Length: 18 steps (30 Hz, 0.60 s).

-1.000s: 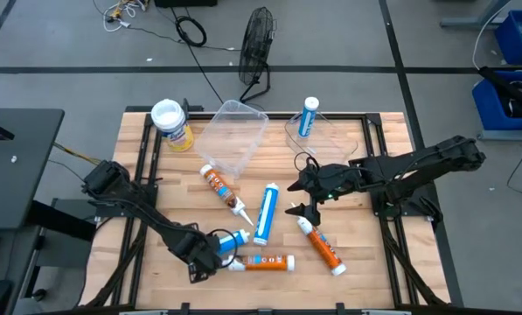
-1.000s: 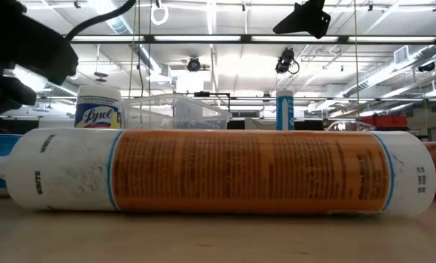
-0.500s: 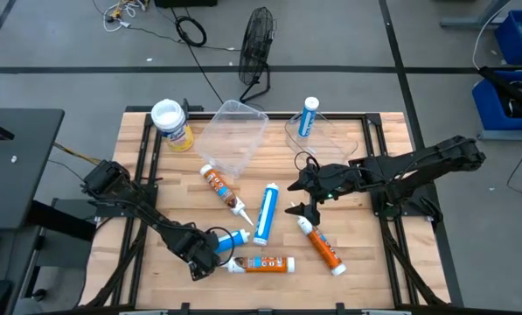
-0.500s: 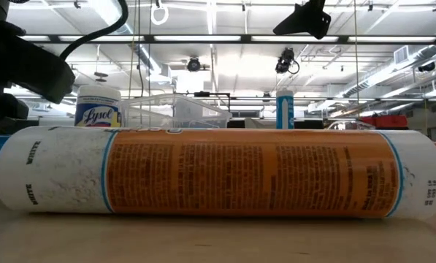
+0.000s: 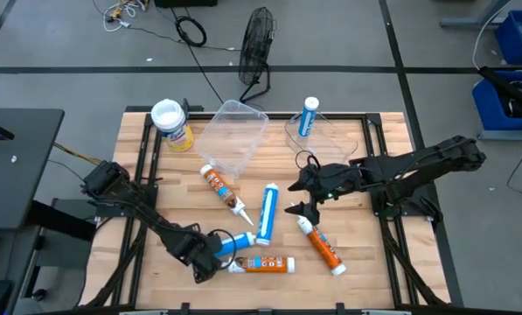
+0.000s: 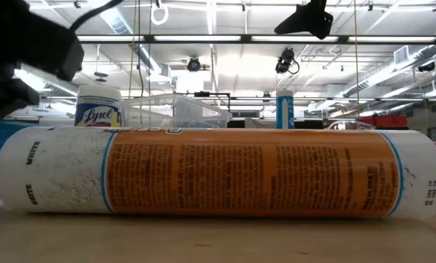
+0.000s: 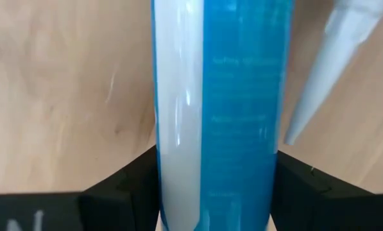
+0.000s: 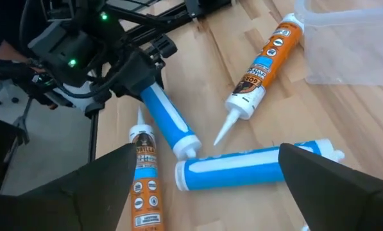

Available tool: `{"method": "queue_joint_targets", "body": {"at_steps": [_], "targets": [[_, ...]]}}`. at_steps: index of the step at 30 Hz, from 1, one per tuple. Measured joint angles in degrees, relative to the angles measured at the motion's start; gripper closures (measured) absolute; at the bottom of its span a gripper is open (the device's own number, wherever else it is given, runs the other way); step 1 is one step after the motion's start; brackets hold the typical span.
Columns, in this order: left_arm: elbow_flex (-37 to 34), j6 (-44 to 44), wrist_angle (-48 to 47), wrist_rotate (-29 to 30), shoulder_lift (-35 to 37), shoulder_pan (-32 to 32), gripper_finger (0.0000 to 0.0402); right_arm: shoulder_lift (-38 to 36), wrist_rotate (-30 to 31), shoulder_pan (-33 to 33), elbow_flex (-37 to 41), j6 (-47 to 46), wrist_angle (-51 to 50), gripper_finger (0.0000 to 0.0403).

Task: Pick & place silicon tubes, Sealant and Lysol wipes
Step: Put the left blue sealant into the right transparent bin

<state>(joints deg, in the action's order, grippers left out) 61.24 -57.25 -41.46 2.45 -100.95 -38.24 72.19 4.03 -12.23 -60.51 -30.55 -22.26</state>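
Seen from above: a wooden table (image 5: 357, 262) strewn with caulk tubes. Near the front-left edge, the left gripper (image 5: 210, 254) lowered flat over a blue tube (image 5: 233, 239), fingers (image 7: 124, 186) on either side of the tube's body and touching it, as the left wrist view shows; tube lying on the wood, its far end pointing toward the table's middle. Just beside it, toward the front edge, an orange tube (image 5: 262, 262) lying crosswise, filling most of the low view. Near the centre, the right gripper (image 5: 301, 198) hovering with fingers spread wide, gripping nothing; a second blue tube (image 5: 266, 213) just to its left, a second orange tube (image 5: 322, 248) just in front of it, and a third orange tube (image 5: 222, 189) farther left. Far back-left corner: the Lysol wipes (image 5: 172, 125), upright, white lid up, well apart from both grippers. Behind centre, a clear plastic bin (image 5: 234, 136), and to its right another clear container (image 5: 317, 136) with a blue tube in it
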Motion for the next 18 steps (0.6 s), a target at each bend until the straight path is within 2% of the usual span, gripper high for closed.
{"method": "queue_joint_targets", "body": {"at_steps": [8, 18], "targets": [[3.43, 0.54, -6.86, 4.37, 0.02, -0.26, 0.0181, -1.28, -0.01, 0.24, 0.04, -0.51, 0.49, 0.0018], [5.83, 1.41, -9.11, 5.47, 0.07, -0.26, 0.0181, -4.16, 0.00, 0.53, 0.04, -0.95, 0.93, 0.0018]]}}
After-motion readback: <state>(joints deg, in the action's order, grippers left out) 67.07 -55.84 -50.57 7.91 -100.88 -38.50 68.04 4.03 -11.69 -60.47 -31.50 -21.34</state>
